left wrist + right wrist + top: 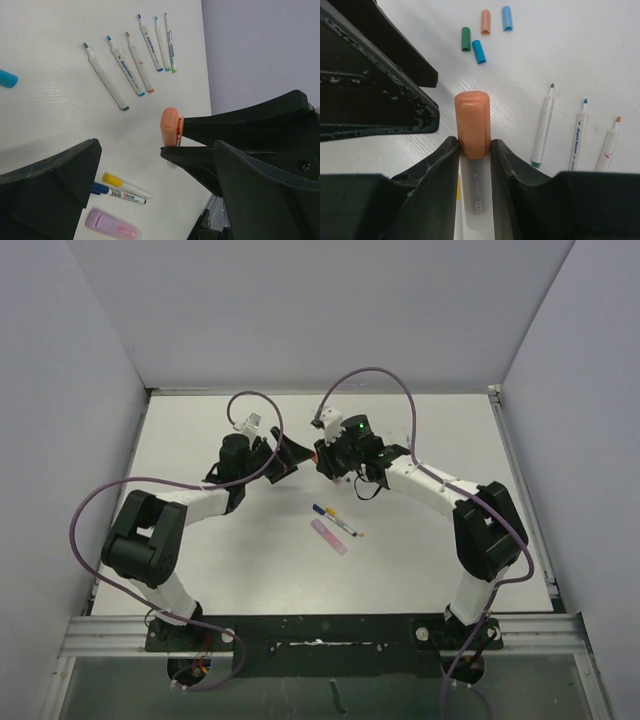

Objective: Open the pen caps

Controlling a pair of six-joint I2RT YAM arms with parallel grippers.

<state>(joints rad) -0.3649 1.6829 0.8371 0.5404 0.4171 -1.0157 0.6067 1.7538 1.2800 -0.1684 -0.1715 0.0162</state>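
My right gripper (472, 142) is shut on a pale pen body (476, 195) just below its orange cap (472, 125), holding it above the table. My left gripper (157, 150) is open, and its fingers (380, 95) stand wide on either side of that orange cap (169, 125) without touching it. From above, the two grippers meet at mid-table, left (285, 462) and right (325, 462). Loose caps lie on the table: green (465, 38), teal (478, 51), orange (485, 21) and blue (507, 18).
Several uncapped pale pens (132, 62) lie in a row on the white table. A yellow-capped pen (120, 182), a blue-capped pen (117, 193) and a pink highlighter (111, 226) lie together nearer the arm bases. Grey walls enclose the table.
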